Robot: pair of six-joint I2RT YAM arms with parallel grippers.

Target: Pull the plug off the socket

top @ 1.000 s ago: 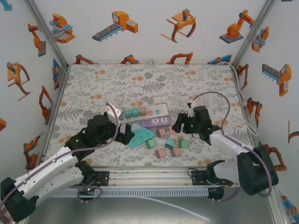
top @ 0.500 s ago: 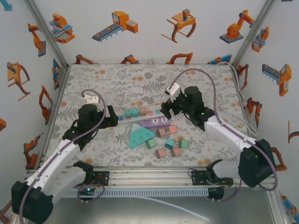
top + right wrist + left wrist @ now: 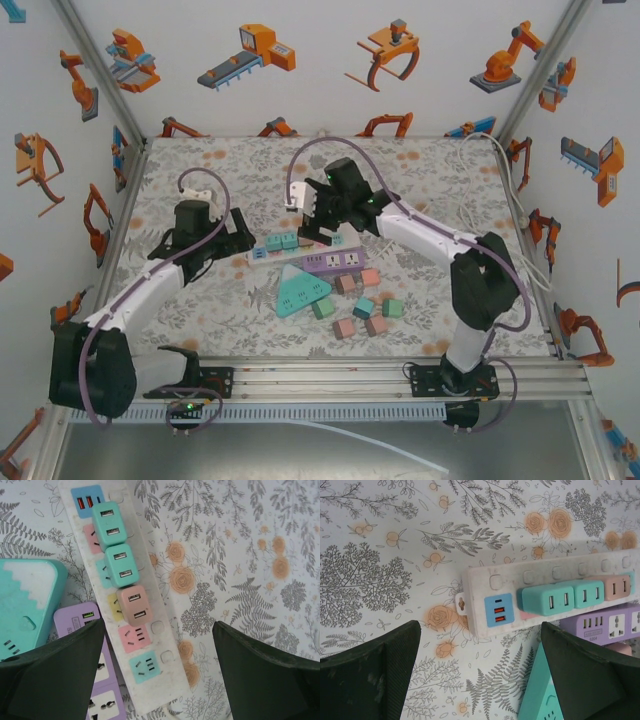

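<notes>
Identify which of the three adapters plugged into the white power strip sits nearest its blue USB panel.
The teal adapter at the row's end, right beside the blue USB panel; the second teal adapter and the pink adapter sit further along.

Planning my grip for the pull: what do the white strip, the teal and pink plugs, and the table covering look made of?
White strip: hard plastic, matte, scuffed with grey marks. Teal plugs and pink plug: smooth moulded plastic, rounded edges, faint sheen. Table covering: printed floral sheet, perhaps cloth or vinyl; cannot tell which.
</notes>
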